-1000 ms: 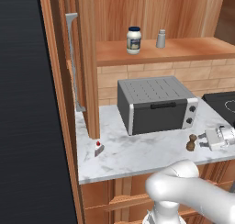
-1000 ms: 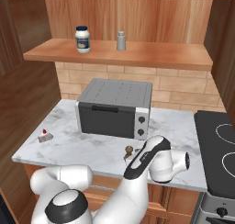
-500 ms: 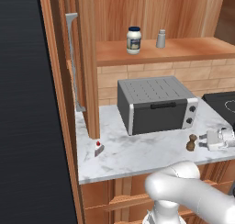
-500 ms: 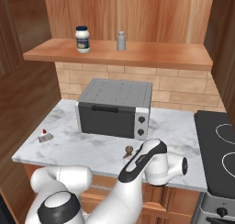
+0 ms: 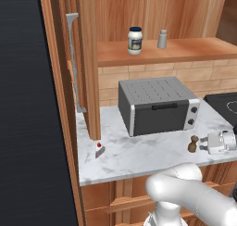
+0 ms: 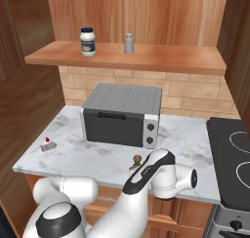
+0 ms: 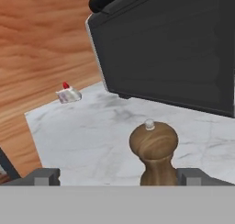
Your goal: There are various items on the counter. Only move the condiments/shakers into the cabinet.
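Your hand is wide open and has hold of nothing. The two fingertips stand just short of the brown pepper mill, not yet on either side of it, so the mill is still to be bracketed for a grasp around its narrow waist rather than its bulbous head. The mill stands upright on the marbled table, near the front edge, just before the right end of the dark grey toaster oven, and your hand comes at it from the side, low over the table.

The blue-lidded white jar and the grey shaker already stand upright on the cabinet shelf, so the mill looks to be the last condiment left. The tiny red-topped wedge sits well apart at the table's left and should stay there.

How far the fingertips still are from the mill is hard to judge from here; close once it is centred.
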You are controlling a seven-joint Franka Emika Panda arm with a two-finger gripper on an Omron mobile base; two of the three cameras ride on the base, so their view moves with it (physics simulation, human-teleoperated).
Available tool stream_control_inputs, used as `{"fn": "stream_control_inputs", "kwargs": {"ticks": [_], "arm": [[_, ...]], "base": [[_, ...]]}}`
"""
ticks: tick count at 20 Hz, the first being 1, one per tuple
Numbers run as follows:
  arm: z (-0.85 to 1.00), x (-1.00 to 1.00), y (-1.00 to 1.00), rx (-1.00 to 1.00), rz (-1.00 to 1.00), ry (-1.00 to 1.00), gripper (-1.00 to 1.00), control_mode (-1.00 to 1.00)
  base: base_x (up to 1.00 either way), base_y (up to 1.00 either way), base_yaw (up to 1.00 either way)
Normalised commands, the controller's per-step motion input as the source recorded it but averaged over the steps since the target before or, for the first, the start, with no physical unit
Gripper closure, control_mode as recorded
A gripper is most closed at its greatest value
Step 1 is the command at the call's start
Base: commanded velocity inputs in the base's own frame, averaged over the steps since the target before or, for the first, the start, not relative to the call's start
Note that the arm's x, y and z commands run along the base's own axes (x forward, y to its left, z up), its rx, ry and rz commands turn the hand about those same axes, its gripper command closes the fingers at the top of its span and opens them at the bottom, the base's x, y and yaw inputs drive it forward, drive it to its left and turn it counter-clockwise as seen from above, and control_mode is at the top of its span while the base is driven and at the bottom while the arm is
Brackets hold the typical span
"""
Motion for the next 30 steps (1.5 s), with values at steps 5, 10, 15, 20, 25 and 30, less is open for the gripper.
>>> {"fn": "stream_control_inputs", "kwargs": {"ticks": [5,10,15,20,25,30], "arm": [[0.0,0.0,0.02,0.0,-0.01,0.0,-1.0,-1.0],[0.0,0.0,0.09,0.0,-0.05,0.0,-1.0,-1.0],[-0.04,0.0,0.14,0.01,-0.07,0.0,-1.0,-1.0],[-0.06,0.0,0.13,0.01,-0.06,0.0,-1.0,-1.0],[-0.08,0.0,0.1,0.0,-0.06,0.0,-1.0,-1.0],[0.0,0.1,0.01,0.0,-0.08,0.0,-1.0,-1.0]], "base": [[0.0,0.0,0.0],[0.0,0.0,0.0],[0.0,0.0,0.0],[0.0,0.0,0.0],[0.0,0.0,0.0],[0.0,0.0,0.0]]}}
